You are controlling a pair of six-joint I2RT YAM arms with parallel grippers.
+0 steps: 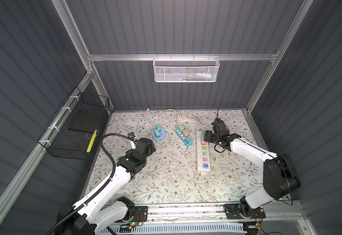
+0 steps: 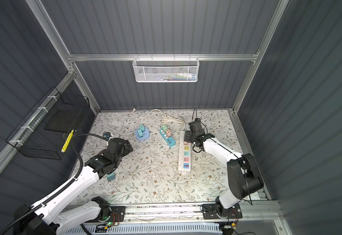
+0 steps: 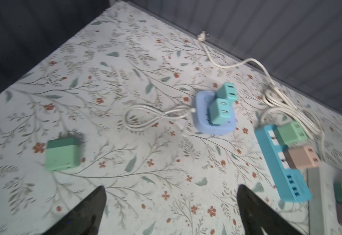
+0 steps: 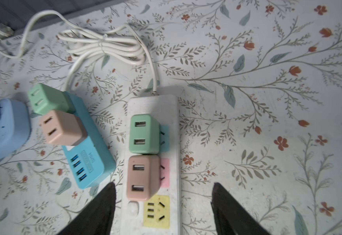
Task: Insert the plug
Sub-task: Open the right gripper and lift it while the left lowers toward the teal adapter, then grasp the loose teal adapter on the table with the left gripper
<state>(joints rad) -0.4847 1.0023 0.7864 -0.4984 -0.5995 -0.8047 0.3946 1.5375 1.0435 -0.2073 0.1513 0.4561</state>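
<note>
Plainly, the loose green plug (image 3: 63, 153) lies flat on the floral bench (image 1: 166, 183), on its own and well apart from every socket. In a top view it (image 2: 110, 177) sits just beside the left arm's forearm, partly tucked under it.

The left end effector (image 3: 171, 187) hangs above bare bench with its fingers spread as wide as they go and nothing between them. The green plug is off to one side of it, not touched.

The right end effector (image 4: 164, 183) hovers over the far end of the white power strip (image 4: 153, 103), fingers well apart, one on each side of the strip, gripping nothing. Just past its fingertips a pink adapter (image 4: 142, 177) and a green adapter (image 4: 143, 134) stand plugged into the strip side by side, touching. A yellow socket (image 4: 157, 211) next to the pink one is free.

Beside the white strip lies a blue strip (image 4: 98, 146) carrying a green plug (image 4: 46, 97) and a pink plug (image 4: 62, 128). Farther over, a lilac socket base (image 3: 215, 128) holds two teal plugs (image 3: 219, 112). A white cord (image 4: 105, 44) is bundled near the back wall.
</note>
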